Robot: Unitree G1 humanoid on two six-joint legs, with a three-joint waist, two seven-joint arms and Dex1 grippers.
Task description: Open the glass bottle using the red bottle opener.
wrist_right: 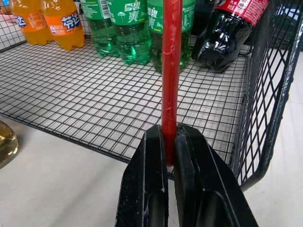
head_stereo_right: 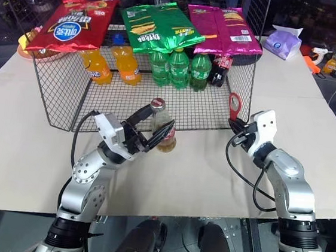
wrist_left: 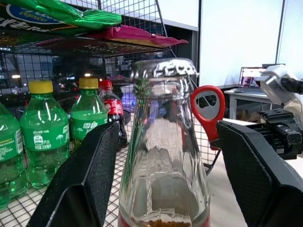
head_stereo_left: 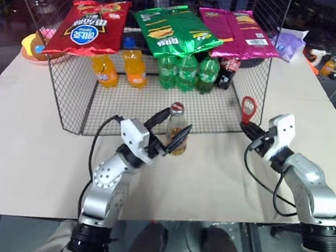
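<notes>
Left end effector (head_stereo_left: 170,132): fingers spread either side of the glass bottle (head_stereo_left: 177,127); contact cannot be told.
Right end effector (wrist_right: 169,137): clamped on the flat red bottle opener (head_stereo_left: 248,108).
Glass bottle: upright on the bench (head_stereo_left: 29,135), just before the wire rack's (head_stereo_left: 68,100) open front edge.

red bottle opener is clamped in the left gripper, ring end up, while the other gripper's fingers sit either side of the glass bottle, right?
Not quite. The red bottle opener is clamped in the right gripper, not the left; the right wrist view shows its fingers shut on the handle. The rest stands: the ring end is up, and the left gripper has its fingers either side of the glass bottle.
</notes>
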